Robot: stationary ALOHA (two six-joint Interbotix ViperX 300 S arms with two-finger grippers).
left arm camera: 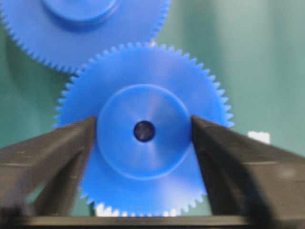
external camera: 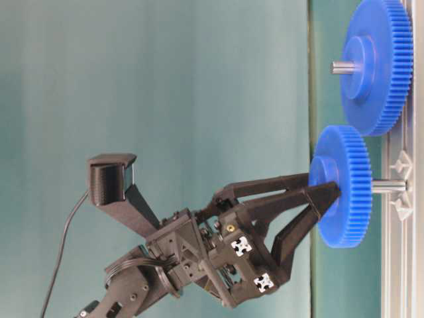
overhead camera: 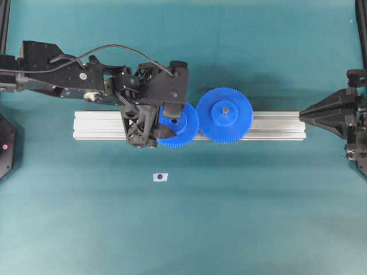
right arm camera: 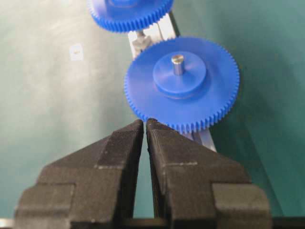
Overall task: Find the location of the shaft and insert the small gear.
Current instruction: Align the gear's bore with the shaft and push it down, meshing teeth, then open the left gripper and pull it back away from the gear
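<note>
The small gear (overhead camera: 179, 125) is being held by the left gripper at the top of the shaft (external camera: 387, 186), which is standing up from the aluminium rail (overhead camera: 275, 126) on the bench (overhead camera: 241, 217); its teeth are lying just beside those of the larger gear (overhead camera: 225, 114). The left gripper (left arm camera: 144, 131) is being held directly above it, the fingers (left arm camera: 52, 152) spread apart on either side of the raised hub, holding it. The shaft's long axis is not being matched by the gripper's approach line, which is tilted. The right gripper (right arm camera: 144, 125), fingers together, is being kept well apart beyond the larger gear.
</note>
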